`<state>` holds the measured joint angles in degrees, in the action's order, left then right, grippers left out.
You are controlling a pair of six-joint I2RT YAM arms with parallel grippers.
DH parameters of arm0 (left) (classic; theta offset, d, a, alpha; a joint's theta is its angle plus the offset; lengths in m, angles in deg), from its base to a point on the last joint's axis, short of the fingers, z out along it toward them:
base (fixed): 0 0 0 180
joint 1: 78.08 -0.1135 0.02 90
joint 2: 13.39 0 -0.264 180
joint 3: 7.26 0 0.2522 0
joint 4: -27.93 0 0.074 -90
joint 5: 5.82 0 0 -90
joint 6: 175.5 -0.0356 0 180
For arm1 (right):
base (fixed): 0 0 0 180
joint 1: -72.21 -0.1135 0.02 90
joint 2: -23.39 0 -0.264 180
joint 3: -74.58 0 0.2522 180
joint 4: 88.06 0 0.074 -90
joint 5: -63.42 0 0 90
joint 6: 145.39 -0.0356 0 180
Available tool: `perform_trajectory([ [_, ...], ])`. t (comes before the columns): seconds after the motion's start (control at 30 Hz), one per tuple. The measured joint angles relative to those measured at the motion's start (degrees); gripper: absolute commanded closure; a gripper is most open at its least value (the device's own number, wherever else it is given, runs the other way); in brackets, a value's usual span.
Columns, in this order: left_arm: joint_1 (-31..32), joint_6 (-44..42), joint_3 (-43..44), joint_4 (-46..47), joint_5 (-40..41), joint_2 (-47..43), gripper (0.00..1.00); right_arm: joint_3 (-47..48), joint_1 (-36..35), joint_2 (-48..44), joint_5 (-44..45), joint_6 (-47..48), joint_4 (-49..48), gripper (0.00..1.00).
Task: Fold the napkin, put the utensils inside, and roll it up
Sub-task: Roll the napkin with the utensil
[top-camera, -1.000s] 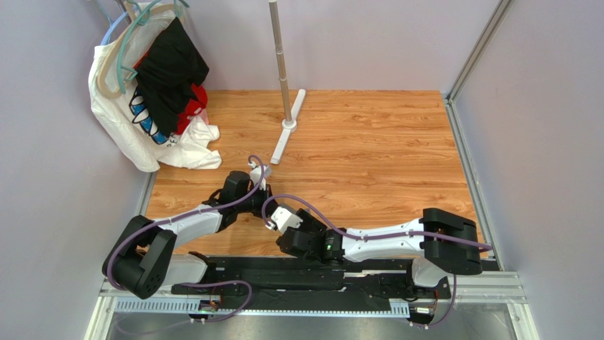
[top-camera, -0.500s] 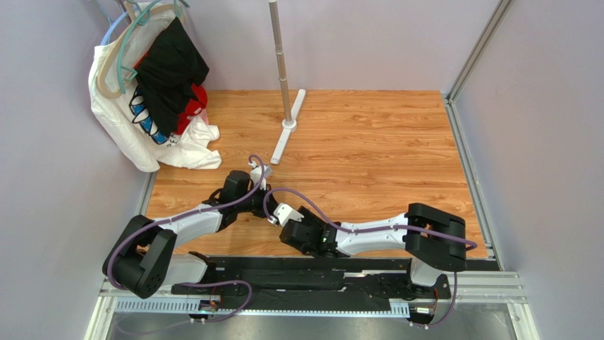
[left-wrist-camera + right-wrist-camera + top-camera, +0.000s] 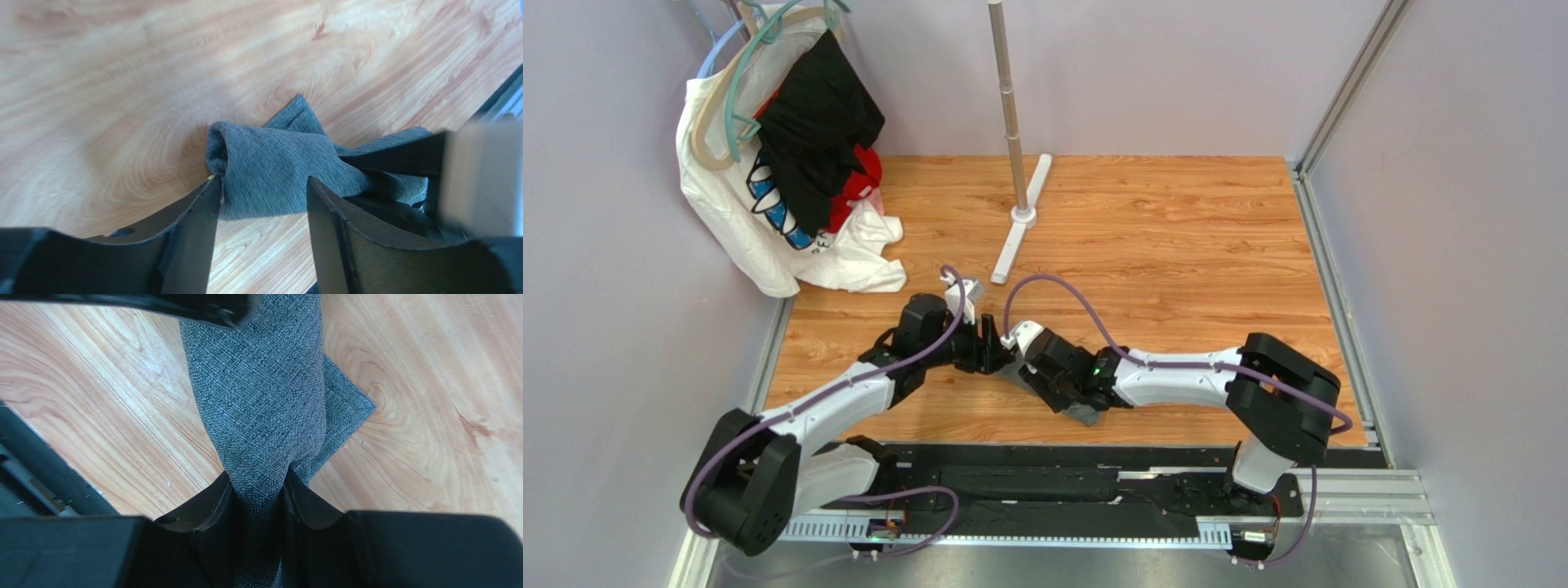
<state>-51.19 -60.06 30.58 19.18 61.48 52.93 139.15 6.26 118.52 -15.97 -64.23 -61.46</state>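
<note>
The right gripper (image 3: 256,489) is pinched tight on the napkin (image 3: 264,386): its black fingers (image 3: 224,493) squeeze the cloth into a narrow waist, and the fabric widens again as it runs away from them. The weave is coarse, grey and felt-like. A flat corner with a straight hemmed edge sticks out to one side and lies on the table (image 3: 417,416). The left gripper (image 3: 261,199) stands well open, its two dark, smooth, tapered fingers (image 3: 199,214) on either side of a rolled, rounded end of the same cloth. One finger is right against the roll's edge, and whether the other touches it cannot be told. Beyond that roll the cloth bunches into loose folds with a pointed flap, and the right gripper's blurred body covers its far side. From above, the two grippers meet nose to nose near the table's front edge, left of centre, with the napkin between and under them, mostly hidden. The table is glossy pale wood with flowing grain. At the back stands a metal pole (image 3: 1010,110) on a white foot, and clothes (image 3: 787,159) hang in the far left corner.
</note>
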Motion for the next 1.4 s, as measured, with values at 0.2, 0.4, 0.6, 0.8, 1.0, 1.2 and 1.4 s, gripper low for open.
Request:
perform_trajectory([
  [0.2,0.0,0.8,-0.2,-2.2,4.1,-10.2,0.34,0.7,8.1,0.2,-16.3,-1.0,0.0,0.76],
  [0.4,0.0,0.9,-2.8,-1.7,5.1,-11.1,0.34,2.0,13.2,2.9,-30.1,-1.6,-1.6,0.78],
  [0.6,0.0,1.0,-5.0,-0.3,5.3,-8.6,0.35,2.1,16.2,5.0,-38.9,-2.1,-3.3,0.79],
  [0.8,0.0,1.5,-5.2,3.1,5.9,-6.5,0.42,2.1,16.8,5.7,-42.2,-2.3,-3.5,0.8],
  [1.0,0.0,2.2,-6.1,5.4,5.7,-5.0,0.47,2.0,17.3,6.1,-43.7,-2.5,-3.6,0.8],
  [1.2,0.0,3.5,-6.3,6.1,5.0,-3.5,0.57,2.0,17.7,6.1,-43.7,-3.3,-3.7,0.79],
  [1.4,0.0,5.2,-6.9,7.7,3.6,-3.3,0.85,1.9,17.8,6.1,-43.4,-4.1,-3.7,0.49],
])
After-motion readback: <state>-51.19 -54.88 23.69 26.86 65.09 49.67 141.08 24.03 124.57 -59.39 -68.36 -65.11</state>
